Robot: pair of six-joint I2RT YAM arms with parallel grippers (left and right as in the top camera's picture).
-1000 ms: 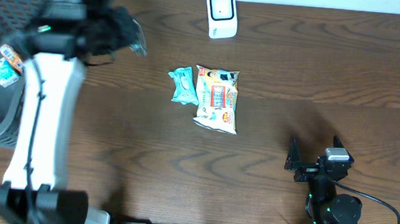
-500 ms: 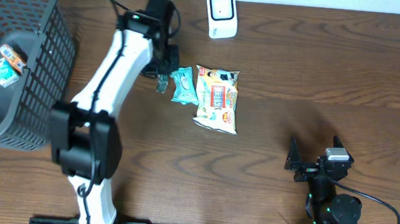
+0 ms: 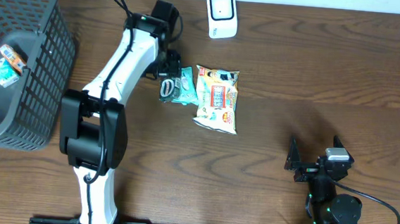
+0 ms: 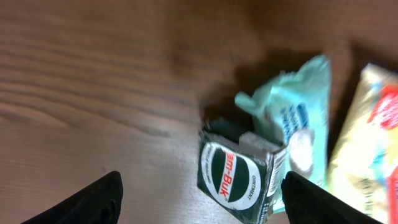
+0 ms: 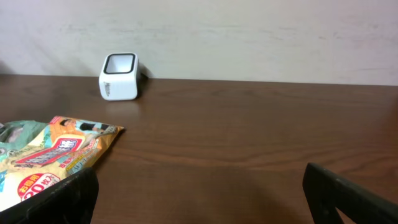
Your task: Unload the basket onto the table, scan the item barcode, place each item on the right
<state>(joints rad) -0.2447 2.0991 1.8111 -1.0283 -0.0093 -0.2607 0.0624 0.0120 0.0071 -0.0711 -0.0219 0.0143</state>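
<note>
Black right claw (image 3: 313, 154) sits nearest me, parked, fingers wide apart and empty. Further out, my left claw (image 4: 199, 199) was pinched shut a second ago and has now sprung apart. The Zam-Buk box (image 4: 239, 177) lies loose on the desk (image 3: 330, 72) between its fingers, against the teal packet (image 3: 185, 85). Only the left wrist view shows its label; overhead it's a blob. Farthest, the scanner (image 3: 221, 13) stands well apart, so I judge the box is still unscanned.
</note>
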